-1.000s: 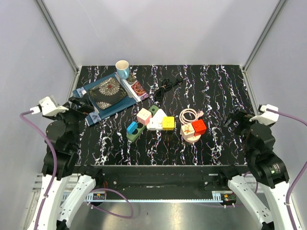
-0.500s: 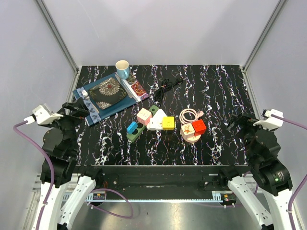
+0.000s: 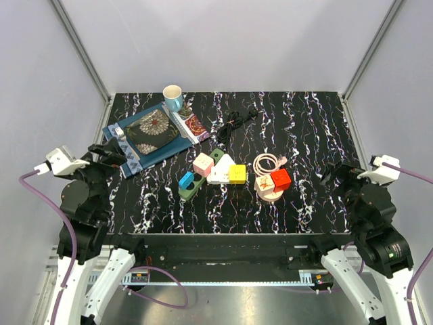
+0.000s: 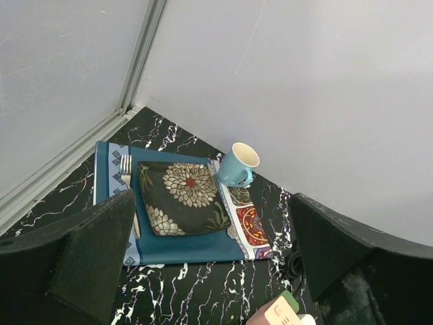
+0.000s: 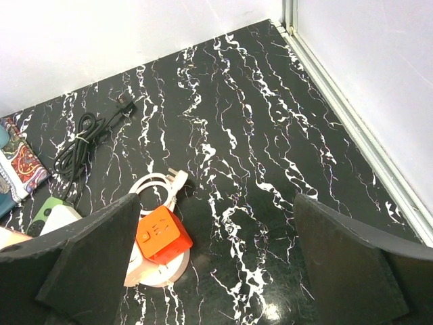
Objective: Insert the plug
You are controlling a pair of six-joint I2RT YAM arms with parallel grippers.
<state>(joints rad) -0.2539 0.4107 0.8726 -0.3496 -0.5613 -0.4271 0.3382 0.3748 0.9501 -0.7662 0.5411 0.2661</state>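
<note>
A white plug (image 5: 177,177) on a coiled pale cable (image 3: 268,161) lies flat on the black marbled table, just behind an orange socket cube (image 5: 162,234) that rests on a round white base (image 3: 269,193). To their left sits a cluster of socket cubes: pink (image 3: 203,163), white (image 3: 220,169), yellow (image 3: 237,174) and blue (image 3: 187,180) on a green strip. My right gripper (image 5: 216,271) hovers open near the table's right side, well to the right of the plug. My left gripper (image 4: 213,271) hangs open at the left side, empty, facing the placemat.
A blue placemat (image 3: 145,152) carries a dark flowered plate (image 4: 184,198) and a fork (image 4: 126,169); a blue cup (image 4: 238,166) stands behind it. A bundled black cable (image 3: 233,123) lies at the back middle. Grey walls enclose the table on three sides.
Both arms drew back a little toward the near edge during the first half second, then stayed still. Both grippers stay open. Nothing on the table moved.
</note>
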